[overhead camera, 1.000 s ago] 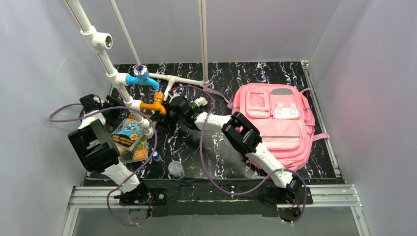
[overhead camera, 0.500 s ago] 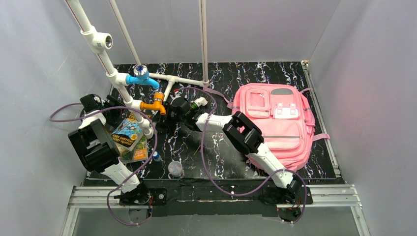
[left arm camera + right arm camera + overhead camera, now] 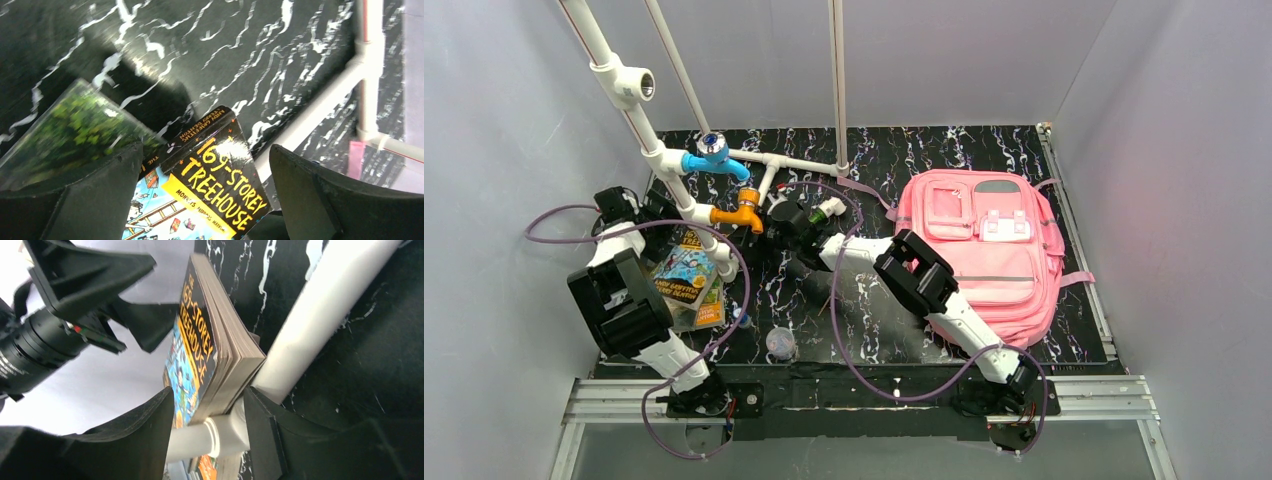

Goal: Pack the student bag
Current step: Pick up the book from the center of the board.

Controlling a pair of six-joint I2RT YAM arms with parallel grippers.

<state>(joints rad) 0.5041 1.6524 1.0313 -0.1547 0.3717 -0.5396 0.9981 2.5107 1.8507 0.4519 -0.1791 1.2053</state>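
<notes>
The student bag [image 3: 984, 250], a large pink backpack, lies flat at the right of the table, front pockets up. A paperback, "169-Storey Treehouse" [image 3: 220, 185] [image 3: 197, 355] [image 3: 684, 275], leans on a white pipe [image 3: 320, 315] at the left. My left gripper [image 3: 206, 150] [image 3: 639, 215] hangs wide open over the book's top end, both fingers off it. My right gripper [image 3: 209, 390] [image 3: 759, 225] reaches across from the right. Its jaws stand astride the book's lower corner and the pipe, the left finger [image 3: 145, 435] just off the cover.
A white pipe frame with a blue fitting [image 3: 712, 155] and an orange fitting [image 3: 742, 213] stands over the table's left half. Under the paperback lie another book [image 3: 709, 312] and a green plastic-wrapped item [image 3: 75, 120]. A small blue-capped bottle [image 3: 741, 318] and a clear cup [image 3: 780, 343] sit near the front edge.
My left gripper has opened wide and let go of the paperback, which now leans on the pipe. The right gripper's jaws have narrowed round the book's corner and the pipe.
</notes>
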